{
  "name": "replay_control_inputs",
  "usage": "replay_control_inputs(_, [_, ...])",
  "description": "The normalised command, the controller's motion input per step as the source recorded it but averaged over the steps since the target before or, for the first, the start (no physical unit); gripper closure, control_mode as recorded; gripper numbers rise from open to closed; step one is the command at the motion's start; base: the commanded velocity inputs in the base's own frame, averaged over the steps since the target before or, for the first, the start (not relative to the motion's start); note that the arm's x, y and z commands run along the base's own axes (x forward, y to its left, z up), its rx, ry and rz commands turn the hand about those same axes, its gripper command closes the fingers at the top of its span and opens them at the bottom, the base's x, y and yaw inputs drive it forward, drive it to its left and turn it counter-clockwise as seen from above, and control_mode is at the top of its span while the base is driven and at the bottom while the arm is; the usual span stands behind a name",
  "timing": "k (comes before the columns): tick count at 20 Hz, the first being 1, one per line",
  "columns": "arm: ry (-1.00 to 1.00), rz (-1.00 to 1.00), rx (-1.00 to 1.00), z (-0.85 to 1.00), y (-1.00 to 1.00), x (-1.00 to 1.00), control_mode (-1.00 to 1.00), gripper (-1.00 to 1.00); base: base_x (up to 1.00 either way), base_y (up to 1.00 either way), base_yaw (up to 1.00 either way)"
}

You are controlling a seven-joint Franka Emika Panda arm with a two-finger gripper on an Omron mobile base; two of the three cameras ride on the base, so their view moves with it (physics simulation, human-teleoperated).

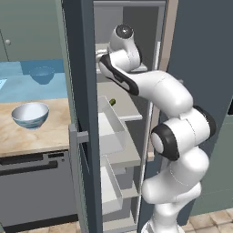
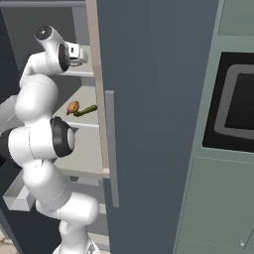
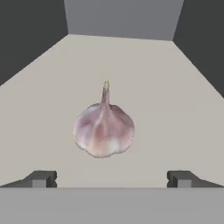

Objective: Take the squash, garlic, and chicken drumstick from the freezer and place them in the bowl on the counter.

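Freezer [image 1: 84, 68] stands tall and dark slate at the middle of the scene with its door swung open, and the white arm reaches up into an upper pale shelf [image 3: 131, 78]. To the left of it, on the worktop [image 1: 41, 136], sits the bowl [image 1: 30, 114], white inside and blue-patterned outside, with no food visible in it, so by my reading none of the three items has been delivered yet. One shelf below the arm's wrist, in the right base view, the chicken drumstick [image 2: 73, 106] and the squash [image 2: 86, 110] lie just beside each other, the squash's long axis running roughly left to right along the shelf. On the upper shelf, in the hand view, the garlic [image 3: 103, 130] lies alone in the middle of the shelf floor, straight ahead of the gripper [image 3: 112, 178] and centred between its two tips, apart from both. Its stem points away from the hand, toward the back wall of the compartment, so the bulb's long axis runs along the line of approach and its round body faces the jaws. The gripper stands fully spread and holds nothing. The next move probably calls for a straight advance until the bulb's widest part sits between the tips, then closing across it.
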Motion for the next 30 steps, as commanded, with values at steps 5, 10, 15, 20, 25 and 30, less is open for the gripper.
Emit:
replay_control_inputs(5, [0.05, 0.00, 0.00, -0.01, 0.05, 0.36, -1.00, -1.00, 0.00, 0.00, 0.00])
replay_control_inputs(10, [0.07, 0.00, 0.00, -0.08, 0.07, 0.34, -1.00, -1.00, 0.00, 0.00, 0.00])
replay_control_inputs(15, [0.08, 0.00, 0.00, -0.14, 0.07, 0.21, -1.00, -1.00, 0.00, 0.00, 0.00])
replay_control_inputs(20, [0.09, 0.00, 0.00, -0.19, 0.10, 0.20, -1.00, 1.00, 0.00, 0.00, 0.00])
replay_control_inputs(25, [0.04, 0.00, 0.00, -0.27, 0.16, 0.08, -1.00, 1.00, 0.00, 0.00, 0.00])
replay_control_inputs(30, [0.00, 0.00, 0.00, -0.20, 0.09, -0.12, -1.00, 1.00, 0.00, 0.00, 0.00])
